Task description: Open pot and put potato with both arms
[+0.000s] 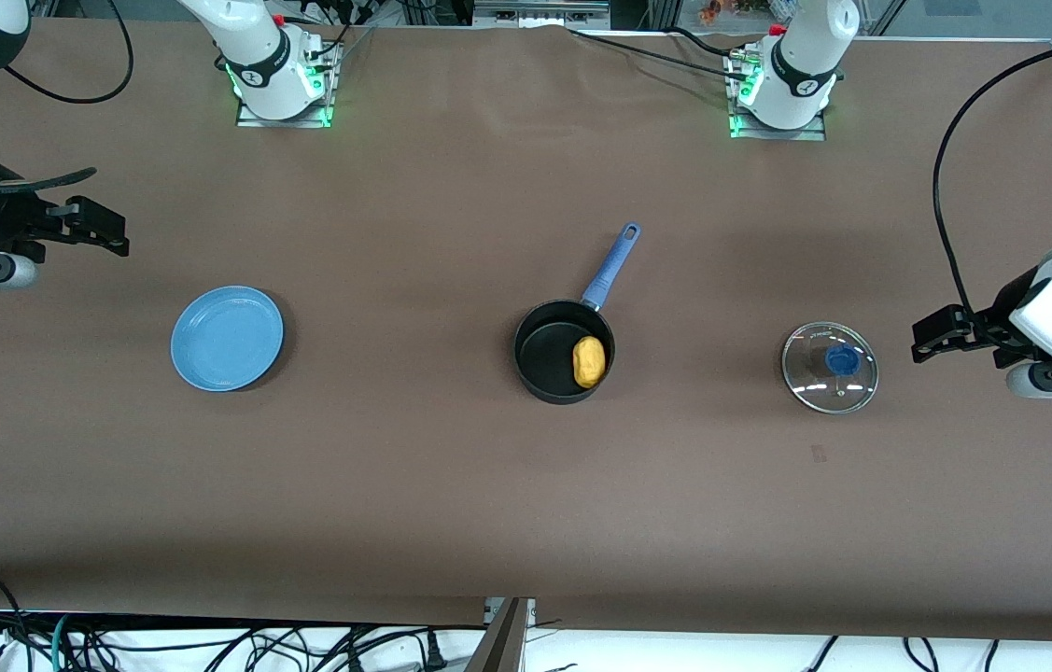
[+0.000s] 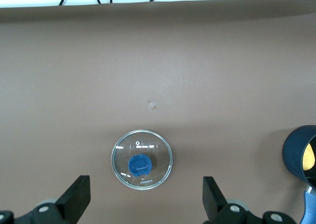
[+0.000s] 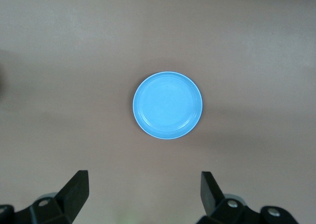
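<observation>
Resting inside the open pot [image 1: 563,352], the potato [image 1: 588,361] needed nothing more; lid [image 1: 830,367] lay beside it. Left gripper [image 1: 941,336] and right gripper [image 1: 101,229], fingers spread empty, should simply stay clear.

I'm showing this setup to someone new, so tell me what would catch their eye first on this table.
Probably the yellow potato lying inside the open black pot mid-table. The glass lid lies flat on the table toward the left arm's end, and an empty blue plate sits toward the right arm's end. The left gripper and right gripper both hang open at the table's ends, holding nothing.
</observation>
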{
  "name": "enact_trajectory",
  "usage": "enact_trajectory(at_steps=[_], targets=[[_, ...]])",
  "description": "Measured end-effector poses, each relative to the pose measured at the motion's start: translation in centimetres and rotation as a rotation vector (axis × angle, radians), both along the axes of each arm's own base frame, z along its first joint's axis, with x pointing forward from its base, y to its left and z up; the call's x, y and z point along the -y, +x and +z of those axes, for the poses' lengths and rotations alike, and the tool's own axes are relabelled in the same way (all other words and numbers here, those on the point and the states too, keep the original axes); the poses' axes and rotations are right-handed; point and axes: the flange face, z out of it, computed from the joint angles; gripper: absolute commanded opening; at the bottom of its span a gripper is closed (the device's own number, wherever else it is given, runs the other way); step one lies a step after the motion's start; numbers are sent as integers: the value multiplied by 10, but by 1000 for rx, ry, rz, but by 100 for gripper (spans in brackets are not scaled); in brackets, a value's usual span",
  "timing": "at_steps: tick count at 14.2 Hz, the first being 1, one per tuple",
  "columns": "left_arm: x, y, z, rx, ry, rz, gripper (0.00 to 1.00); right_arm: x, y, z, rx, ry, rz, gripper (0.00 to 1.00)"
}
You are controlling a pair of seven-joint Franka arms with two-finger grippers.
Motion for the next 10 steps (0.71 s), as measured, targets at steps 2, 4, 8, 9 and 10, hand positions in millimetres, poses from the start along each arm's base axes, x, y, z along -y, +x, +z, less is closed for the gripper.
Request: enact_trajectory(at_steps=[2, 4, 8, 9, 10], targets=[[6, 0, 1, 1, -3, -10, 100, 0, 0, 0, 0, 0, 0, 100], [8, -1, 1, -5, -4, -14, 100, 0, 0, 0, 0, 1, 0, 100], [8, -2, 1, -10, -3, -14, 100, 0, 0, 0, 0, 2, 0, 100], [8, -2, 1, -10, -3, -14, 100, 0, 0, 0, 0, 2, 0, 100], [9, -2, 1, -10, -4, -15, 100, 0, 0, 0, 0, 2, 0, 100]])
